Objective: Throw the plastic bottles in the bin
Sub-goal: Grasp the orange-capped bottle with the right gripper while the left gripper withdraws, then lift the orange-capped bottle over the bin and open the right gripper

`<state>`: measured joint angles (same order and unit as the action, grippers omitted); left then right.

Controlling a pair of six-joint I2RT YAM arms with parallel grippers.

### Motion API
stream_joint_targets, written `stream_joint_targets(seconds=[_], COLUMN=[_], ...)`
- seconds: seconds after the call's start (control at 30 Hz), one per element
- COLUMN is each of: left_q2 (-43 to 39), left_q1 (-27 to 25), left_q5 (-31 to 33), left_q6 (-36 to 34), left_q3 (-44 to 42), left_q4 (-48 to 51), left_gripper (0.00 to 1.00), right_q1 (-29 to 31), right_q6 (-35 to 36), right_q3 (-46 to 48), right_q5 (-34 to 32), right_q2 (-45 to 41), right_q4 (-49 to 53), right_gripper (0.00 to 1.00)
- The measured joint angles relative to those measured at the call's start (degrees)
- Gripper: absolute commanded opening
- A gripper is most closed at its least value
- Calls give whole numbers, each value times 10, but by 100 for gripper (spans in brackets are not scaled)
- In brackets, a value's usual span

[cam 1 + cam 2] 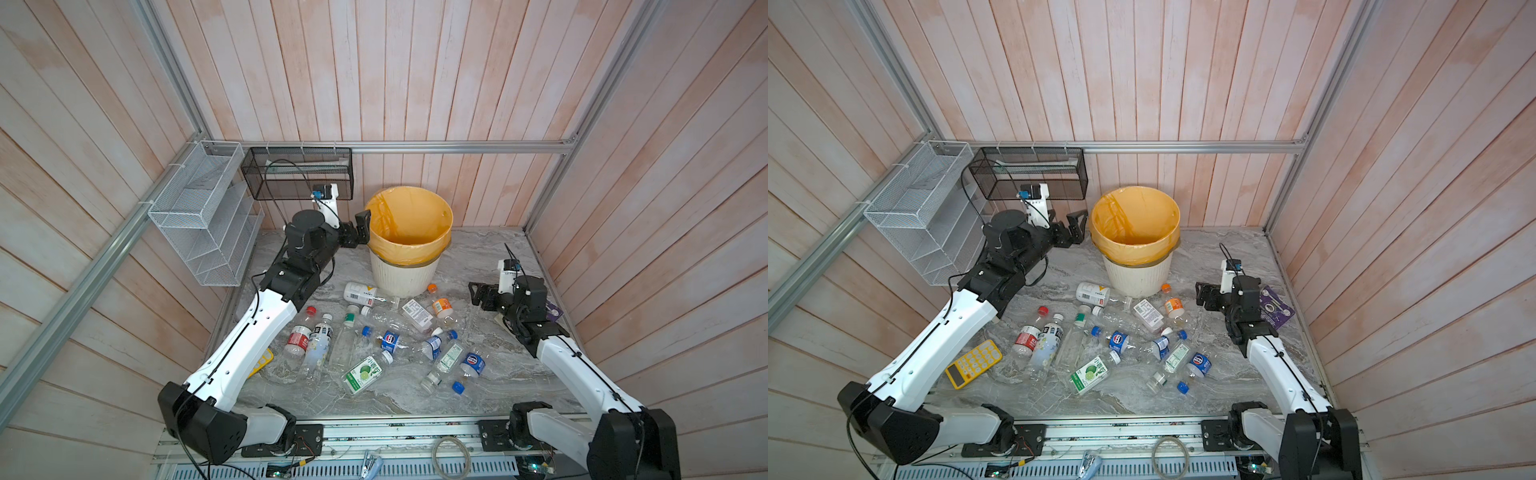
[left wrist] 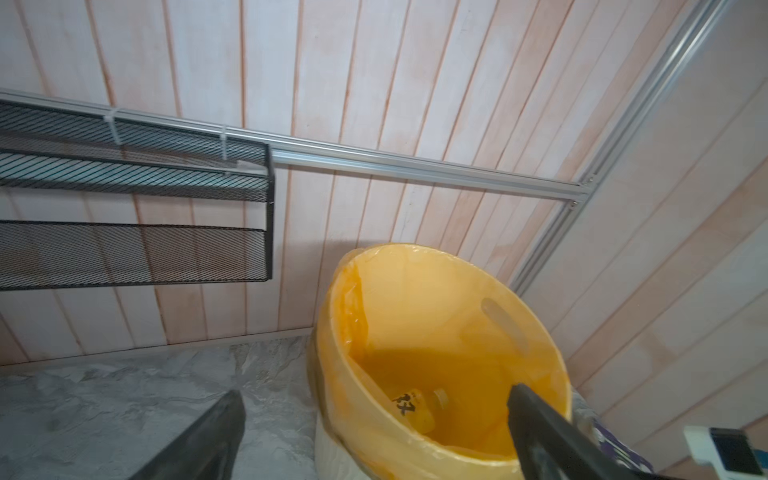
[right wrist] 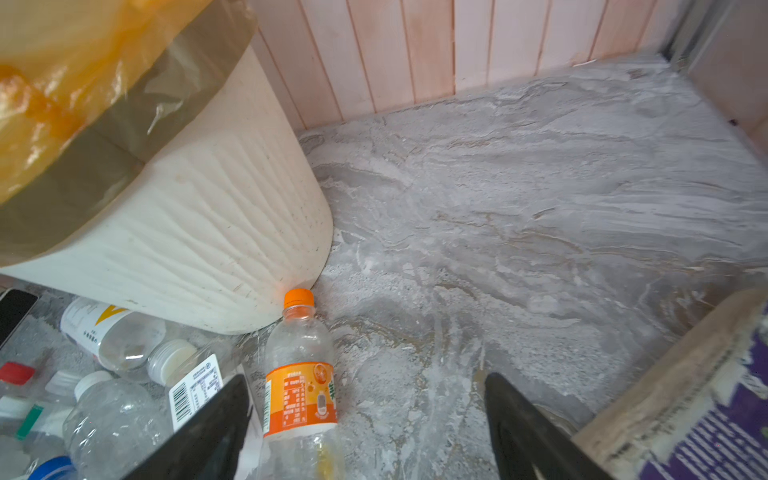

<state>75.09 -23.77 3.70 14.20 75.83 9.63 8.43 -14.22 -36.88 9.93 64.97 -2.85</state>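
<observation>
The bin [image 1: 401,276] [image 1: 1136,278], cream and ribbed with a yellow-orange bag, stands at the back middle. My left gripper [image 1: 360,227] [image 2: 374,395] hangs open at its left rim, empty. One bottle [image 2: 415,409] lies at the bottom of the bin. Several plastic bottles [image 1: 386,340] [image 1: 1121,340] lie scattered on the table in front of the bin. My right gripper [image 1: 478,295] [image 3: 365,382] is open, low over the table right of the bin. An orange-labelled bottle [image 3: 301,374] [image 1: 441,308] lies between its fingers, close to one of them, untouched.
A yellow calculator [image 1: 973,363] lies by the left arm. A purple book [image 1: 1275,307] [image 3: 706,436] sits right of the right wrist. A black mesh basket [image 1: 297,174] and a white wire rack [image 1: 203,216] hang on the back-left walls.
</observation>
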Motion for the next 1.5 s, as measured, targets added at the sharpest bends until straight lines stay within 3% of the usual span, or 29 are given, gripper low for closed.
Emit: stream_joint_targets(seconds=[0.23,0.4,0.93,1.07,1.27,1.5], left_q2=[-79,-111,-103,-103,-102,-102], left_q1=[111,156,162,163,163,163], left_q5=[-6,-24,-63,-63,-65,-70], left_q6=[57,91,124,125,129,144], left_q3=[-180,-239,-264,-264,-264,-264], left_q4=[-2,-4,-28,-33,-35,-44], left_gripper=[100,100,100,100,100,100], right_q1=[82,101,118,118,118,110], right_q6=[19,26,35,36,35,30], right_q3=[-79,-104,-147,-148,-148,-114], right_q5=[-9,-6,-3,-10,-22,-26], right_q2=[135,189,287,298,299,242], right_q4=[42,71,142,149,151,129], right_gripper=[78,77,70,63,53,50])
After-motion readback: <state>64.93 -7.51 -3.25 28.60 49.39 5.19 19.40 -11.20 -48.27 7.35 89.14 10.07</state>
